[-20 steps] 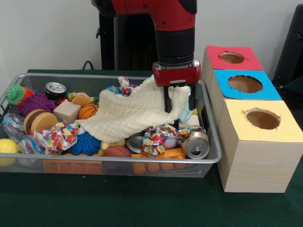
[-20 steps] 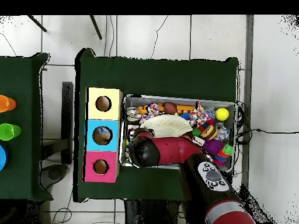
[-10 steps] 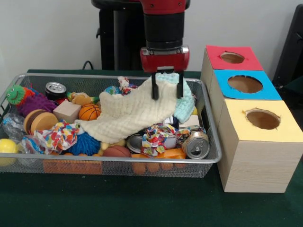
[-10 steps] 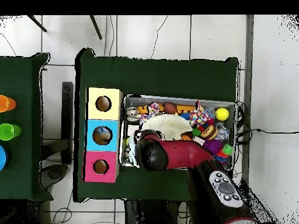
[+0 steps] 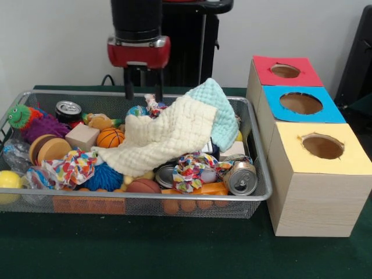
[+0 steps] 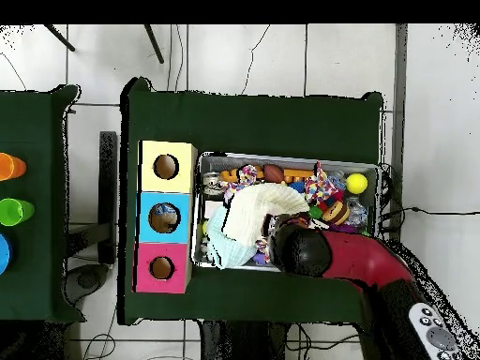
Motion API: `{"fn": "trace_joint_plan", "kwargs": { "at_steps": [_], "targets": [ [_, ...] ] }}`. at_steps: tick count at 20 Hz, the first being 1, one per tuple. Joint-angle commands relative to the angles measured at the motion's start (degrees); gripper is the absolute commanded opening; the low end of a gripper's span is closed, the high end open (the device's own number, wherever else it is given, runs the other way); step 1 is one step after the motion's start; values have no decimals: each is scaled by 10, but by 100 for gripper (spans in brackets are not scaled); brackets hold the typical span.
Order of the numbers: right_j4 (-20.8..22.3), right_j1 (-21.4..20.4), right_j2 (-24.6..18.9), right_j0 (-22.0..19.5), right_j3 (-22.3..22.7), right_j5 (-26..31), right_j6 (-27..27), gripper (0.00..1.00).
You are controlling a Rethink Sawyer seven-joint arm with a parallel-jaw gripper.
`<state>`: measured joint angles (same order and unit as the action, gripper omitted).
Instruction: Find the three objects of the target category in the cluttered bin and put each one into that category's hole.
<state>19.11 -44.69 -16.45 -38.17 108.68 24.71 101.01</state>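
Note:
My gripper (image 5: 142, 93) hangs open and empty over the far side of the bin (image 5: 145, 197), left of its middle, just above a knotted rope toy. In the overhead view the arm's head (image 6: 298, 251) hides it. A cream cloth (image 5: 168, 136) and a pale teal cloth (image 5: 224, 116) lie across the bin's middle and right. A crinkled see-through plastic piece (image 5: 13, 152) shows at the bin's left end; no blue label shows on it. No other bottle is in sight. The blue-surround hole (image 5: 301, 103) is the middle one of the wooden box and also shows in the overhead view (image 6: 165, 218).
The red hole (image 5: 285, 71) and yellow hole (image 5: 322, 146) flank the blue one. Aluminium cans lie at the back left (image 5: 68, 109) and front right (image 5: 242, 178). Balls, a wooden block (image 5: 82, 136), rope toys and a green plush (image 5: 23, 115) fill the bin.
My gripper has moved left along the bin's far side and risen clear of the cloth. The cloth corner it stood at has dropped back, with the teal cloth sticking out from under the cream one.

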Motion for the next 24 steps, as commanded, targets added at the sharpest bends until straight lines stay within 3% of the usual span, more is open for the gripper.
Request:
{"fn": "trace_joint_plan", "kwargs": {
  "at_steps": [1,6,14,24],
  "targets": [
    [59,19,-63,-38,-48,50,-117,100],
    [81,36,-77,-58,-54,42,-114,100],
    [124,61,-83,-74,-99,50,-123,100],
    [140,78,-81,-98,-145,108,-136,100]
  ]
}}
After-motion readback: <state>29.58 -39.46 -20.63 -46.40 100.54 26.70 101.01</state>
